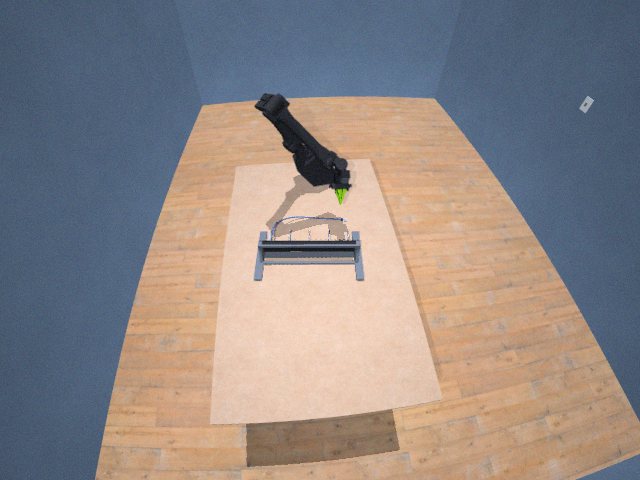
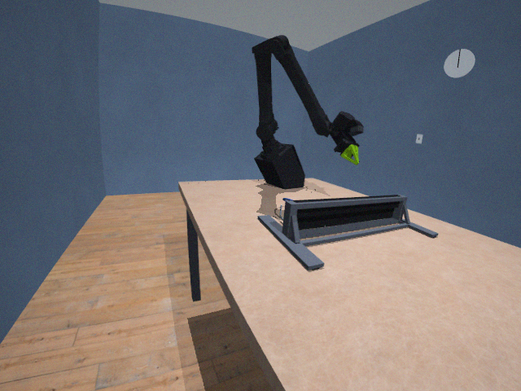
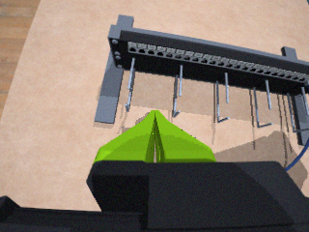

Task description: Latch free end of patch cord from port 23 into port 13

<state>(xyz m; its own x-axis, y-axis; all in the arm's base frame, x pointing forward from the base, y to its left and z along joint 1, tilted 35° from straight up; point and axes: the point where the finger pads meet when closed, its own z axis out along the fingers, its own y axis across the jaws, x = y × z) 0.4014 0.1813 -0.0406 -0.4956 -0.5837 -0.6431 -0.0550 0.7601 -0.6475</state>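
on the desk (image 1: 320, 330) (image 2: 378, 294) (image 3: 63, 63), in the top view, the blue cord (image 1: 305, 217) (image 3: 299, 161) arcs from the rack's left end (image 1: 262, 258) (image 2: 401, 206) toward its free end behind the rack's right; the jaws (image 1: 340, 203) (image 2: 356, 162), pressed together with nothing between, hang above and apart from it.

Matt, metal-looking grey rack (image 1: 310, 243) (image 2: 294, 248) (image 3: 112, 82); smooth plastic-looking green jaws (image 1: 340, 195) (image 2: 356, 162); matt, faintly mottled counter (image 1: 320, 335) (image 2: 378, 303) (image 3: 58, 97); wood-plank floor (image 1: 491, 310) (image 2: 105, 273) (image 3: 12, 19).

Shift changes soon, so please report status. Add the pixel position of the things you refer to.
Tool (image 1: 340, 197) (image 2: 351, 154) (image 3: 154, 116) shut, nothing held. Cord (image 1: 305, 217) (image 3: 298, 162) free end unplugged, behind rack (image 1: 310, 244) (image 2: 300, 244) (image 3: 110, 92). No obstruction seen between.
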